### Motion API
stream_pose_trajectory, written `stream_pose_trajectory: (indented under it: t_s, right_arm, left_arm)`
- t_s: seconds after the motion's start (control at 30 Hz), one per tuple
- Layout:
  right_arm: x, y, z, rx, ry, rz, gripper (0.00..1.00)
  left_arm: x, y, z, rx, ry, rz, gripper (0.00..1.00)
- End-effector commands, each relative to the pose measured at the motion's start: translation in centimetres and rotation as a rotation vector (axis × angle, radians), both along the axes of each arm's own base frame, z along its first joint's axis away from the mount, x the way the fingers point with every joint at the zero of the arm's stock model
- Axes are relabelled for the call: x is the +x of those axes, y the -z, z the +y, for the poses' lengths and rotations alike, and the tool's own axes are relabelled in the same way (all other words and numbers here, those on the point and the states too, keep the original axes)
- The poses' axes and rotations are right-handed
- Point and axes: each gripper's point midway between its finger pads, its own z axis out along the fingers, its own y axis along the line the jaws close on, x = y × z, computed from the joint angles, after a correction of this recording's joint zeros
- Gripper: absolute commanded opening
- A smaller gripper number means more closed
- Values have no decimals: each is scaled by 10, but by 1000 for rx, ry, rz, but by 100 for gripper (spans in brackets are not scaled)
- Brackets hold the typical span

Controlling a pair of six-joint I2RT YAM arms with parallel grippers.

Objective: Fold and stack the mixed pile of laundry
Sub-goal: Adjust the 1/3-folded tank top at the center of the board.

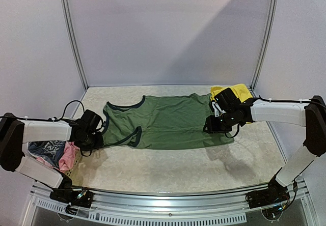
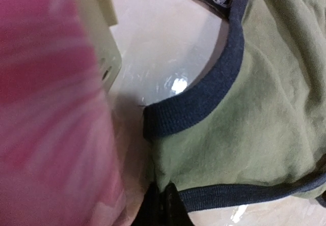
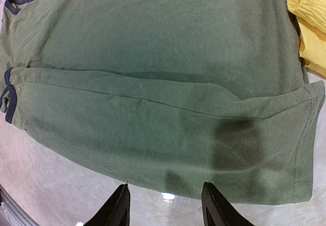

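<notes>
The olive-green sleeveless top (image 1: 168, 121) with dark blue trim lies spread on the table, its near long edge folded over. My left gripper (image 1: 96, 134) is shut on the top's shoulder strap; in the left wrist view the green cloth (image 2: 244, 119) is pinched between the black fingertips (image 2: 164, 205). My right gripper (image 1: 213, 125) is open and empty above the top's hem end; the right wrist view shows its fingers (image 3: 119, 205) apart over the top (image 3: 153, 83). Yellow shorts (image 1: 235, 91) lie at the back right. A pink piece (image 1: 67, 157) and a blue-grey patterned piece (image 1: 47, 148) lie at the left.
The pink and patterned pieces sit in a pale basket (image 2: 104, 48) at the table's left edge. White booth walls close in the back and sides. The marbled tabletop (image 1: 173, 167) shows bare in front of the top.
</notes>
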Motion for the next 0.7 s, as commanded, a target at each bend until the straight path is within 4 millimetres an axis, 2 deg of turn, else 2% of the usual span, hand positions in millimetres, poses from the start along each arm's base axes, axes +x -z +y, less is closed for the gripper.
stream_pose_trajectory:
  t_s: [0.0, 0.2, 0.3, 0.4, 0.67]
  right_arm:
    - [0, 3, 1, -18, -10, 5, 48]
    - [2, 4, -1, -35, 4, 3, 48]
    - [2, 7, -3, -47, 15, 10, 49]
    - [1, 12, -4, -56, 16, 24, 48]
    - [6, 15, -12, -102, 43, 13, 49]
  left_arm:
    - [9, -7, -2, -21, -6, -37, 0]
    - [34, -51, 2, 24, -13, -113, 0]
    - [44, -64, 7, 50, -26, -124, 0]
    - [54, -65, 13, 68, -40, -115, 0]
    - [74, -48, 31, 80, -110, -65, 1]
